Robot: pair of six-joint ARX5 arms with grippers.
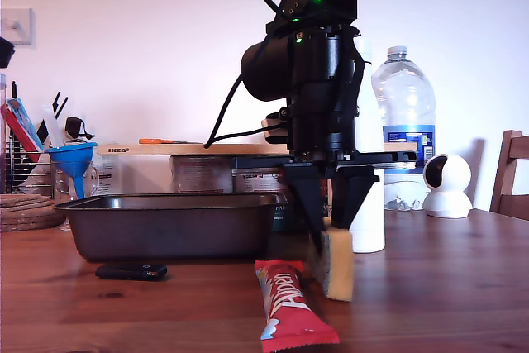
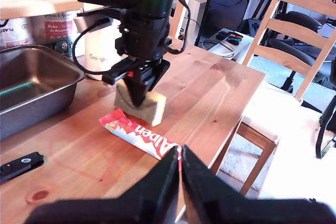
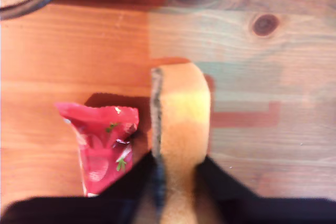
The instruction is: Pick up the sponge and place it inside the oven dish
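my second end effector [image 3: 176,169] pinches sponge [image 3: 181,108], standing on edge beside wrapper [image 1: 289,303]; oven dish [image 1: 165,200] rim near.

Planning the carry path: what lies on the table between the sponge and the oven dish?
Only bare table, in the first wrist view, between the sponge and the oven dish; the candy bar lies off that line.

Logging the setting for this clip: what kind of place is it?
Most likely a home dining or kitchen area: a wooden table with a wooden dining chair beside it, an oven dish and a utensil rack at the exterior view's left.
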